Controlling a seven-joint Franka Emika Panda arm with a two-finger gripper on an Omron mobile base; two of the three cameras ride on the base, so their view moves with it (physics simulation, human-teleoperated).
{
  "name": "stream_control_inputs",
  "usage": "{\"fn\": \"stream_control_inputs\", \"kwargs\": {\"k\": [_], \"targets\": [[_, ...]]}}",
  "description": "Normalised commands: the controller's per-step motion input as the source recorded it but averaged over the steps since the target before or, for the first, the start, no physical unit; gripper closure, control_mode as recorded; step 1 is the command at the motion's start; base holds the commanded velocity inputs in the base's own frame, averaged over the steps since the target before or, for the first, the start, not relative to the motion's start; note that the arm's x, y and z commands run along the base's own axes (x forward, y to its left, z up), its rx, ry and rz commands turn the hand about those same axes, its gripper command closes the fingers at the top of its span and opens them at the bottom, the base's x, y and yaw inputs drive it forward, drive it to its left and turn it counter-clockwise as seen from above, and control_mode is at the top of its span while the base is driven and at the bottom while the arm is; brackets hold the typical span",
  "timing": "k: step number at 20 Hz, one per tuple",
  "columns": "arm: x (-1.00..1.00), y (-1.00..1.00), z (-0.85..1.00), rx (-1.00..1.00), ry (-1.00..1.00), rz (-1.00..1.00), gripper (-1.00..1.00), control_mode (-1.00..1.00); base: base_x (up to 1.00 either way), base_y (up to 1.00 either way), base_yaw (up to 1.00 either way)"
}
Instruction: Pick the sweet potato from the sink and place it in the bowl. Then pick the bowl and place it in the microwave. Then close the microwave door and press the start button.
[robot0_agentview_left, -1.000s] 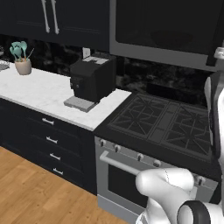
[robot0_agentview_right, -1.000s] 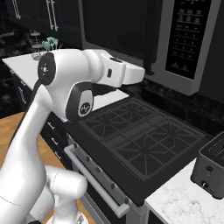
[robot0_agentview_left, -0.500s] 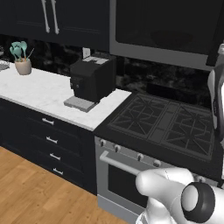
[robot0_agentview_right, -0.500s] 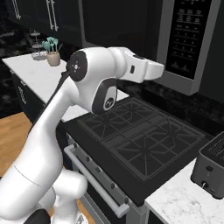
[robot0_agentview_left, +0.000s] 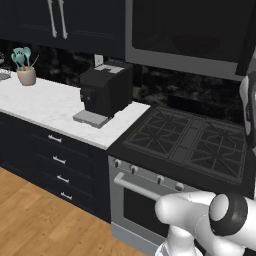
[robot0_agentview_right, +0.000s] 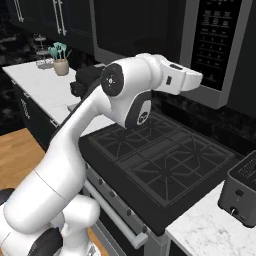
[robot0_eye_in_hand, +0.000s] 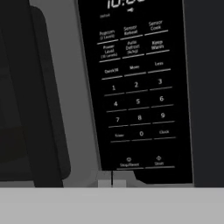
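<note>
Kitchen setting. White marble counter (robot0_agentview_left: 47, 102) above dark drawers (robot0_agentview_left: 55, 160), beside a black gas range (robot0_agentview_left: 190, 142) with a grey oven front (robot0_agentview_left: 137, 200). Dark upper cabinets (robot0_agentview_left: 60, 22), black backsplash (robot0_agentview_left: 185, 92), and wooden plank floor (robot0_agentview_left: 35, 225).

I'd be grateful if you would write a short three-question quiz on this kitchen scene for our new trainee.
1. True or false: the microwave door is shut.
2. In the hand view, the gripper points at which part of the microwave? A. its turntable B. the control panel C. its top
3. Name the appliance on the white counter left of the stove.

Key: 1. True. 2. B; the Start button sits in the panel's bottom row, to the right of the closed fingertips. 3. A black coffee machine.
</note>
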Motion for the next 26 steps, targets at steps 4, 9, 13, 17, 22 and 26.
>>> {"fn": "stream_control_inputs", "kwargs": {"k": [4,9,13,17,22,26], "targets": [[0.00,-0.19,-0.06,0.00,-0.02,0.00,1.00,-1.00,0.00,0.00,0.00],[0.00,-0.14,-0.22,0.00,0.00,0.00,1.00,-1.00,0.00,0.00,0.00],[0.07,-0.14,-0.26,0.00,0.00,0.00,1.00,-1.00,0.00,0.00,0.00],[0.14,-0.27,-0.04,0.00,0.00,0.00,1.00,-1.00,0.00,0.00,0.00],[0.12,-0.32,0.00,0.00,0.00,0.00,1.00,-1.00,0.00,0.00,0.00],[0.27,-0.14,-0.01,0.00,0.00,0.00,1.00,-1.00,0.00,0.00,0.00]]}}
